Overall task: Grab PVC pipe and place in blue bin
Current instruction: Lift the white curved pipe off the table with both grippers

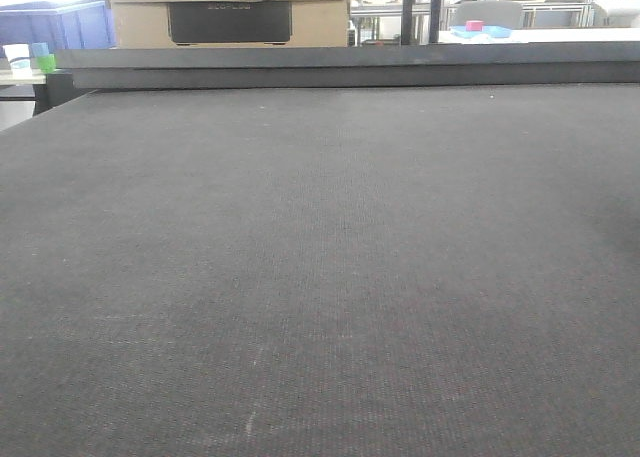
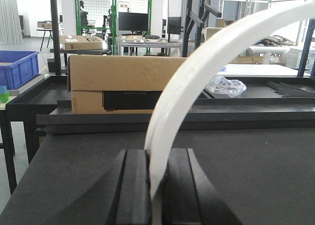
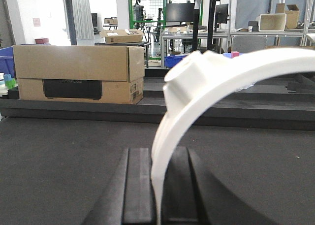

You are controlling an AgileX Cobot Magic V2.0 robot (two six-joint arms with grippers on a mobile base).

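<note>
Shows the blue bin (image 2: 18, 67) far left, beyond the bench (image 2: 246, 171), well apart from both claws. Shows a cardboard box (image 2: 123, 82) at the bench's far side. Grips a white arc (image 2: 197, 72) in the narrowed left claw (image 2: 156, 158), curve rising rightward. Pinches the PVC pipe (image 3: 206, 87) in the right claw (image 3: 156, 158), rounded end uppermost, above the bench.
</note>
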